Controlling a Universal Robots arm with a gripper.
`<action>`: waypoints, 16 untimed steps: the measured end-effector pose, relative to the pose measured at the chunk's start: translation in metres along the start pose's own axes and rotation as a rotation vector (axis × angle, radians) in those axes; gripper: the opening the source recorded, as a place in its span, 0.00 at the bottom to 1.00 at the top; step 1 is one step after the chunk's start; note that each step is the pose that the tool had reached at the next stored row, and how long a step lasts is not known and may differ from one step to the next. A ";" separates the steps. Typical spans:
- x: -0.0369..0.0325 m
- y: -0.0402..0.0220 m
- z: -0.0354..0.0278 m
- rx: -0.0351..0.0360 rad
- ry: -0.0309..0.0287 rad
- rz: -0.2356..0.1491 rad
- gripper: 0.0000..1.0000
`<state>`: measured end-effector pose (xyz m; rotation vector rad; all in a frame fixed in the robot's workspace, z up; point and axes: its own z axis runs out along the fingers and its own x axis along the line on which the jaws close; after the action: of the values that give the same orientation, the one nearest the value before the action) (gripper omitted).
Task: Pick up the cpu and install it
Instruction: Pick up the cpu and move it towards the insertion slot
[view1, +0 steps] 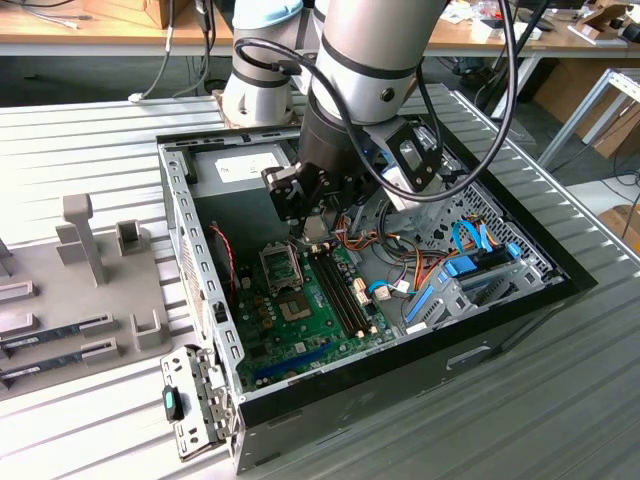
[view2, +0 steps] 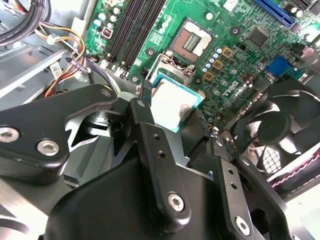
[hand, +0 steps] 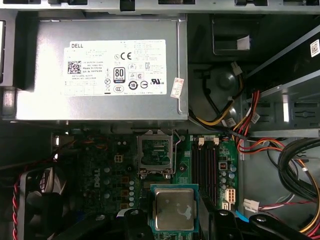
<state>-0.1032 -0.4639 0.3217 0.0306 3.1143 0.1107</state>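
The cpu (view2: 172, 105), a thin square chip with a silver-grey top and green rim, hangs between the black fingers (view2: 145, 102) of my gripper (view2: 173, 111), which is shut on its two opposite edges. The same chip (hand: 173, 209) appears in the first wrist view, held flat above the green motherboard (hand: 112, 175), with the gripper (hand: 173, 222) around it. The empty socket (view2: 192, 42) lies on the board just past the chip, its metal frame (hand: 156, 152) open. In the exterior view my gripper (view1: 316, 235) hovers low inside the computer case, above the socket area (view1: 285, 285).
A grey power supply (hand: 100, 70) sits at the case's back. Black memory slots (hand: 205, 165) run beside the socket, and a black fan (view2: 285, 115) is on its other side. Bundled cables (hand: 295, 165) and blue drive brackets (view1: 465, 270) crowd one side. A grey fixture tray (view1: 70, 290) lies outside.
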 end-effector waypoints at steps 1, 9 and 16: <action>0.0000 0.0000 0.0002 0.0000 0.0000 0.000 0.47; 0.0001 -0.0003 0.0023 0.0000 0.0000 0.000 0.47; 0.0001 -0.0004 0.0037 0.0000 0.0000 0.000 0.47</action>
<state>-0.1032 -0.4640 0.3180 0.0307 3.1143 0.1107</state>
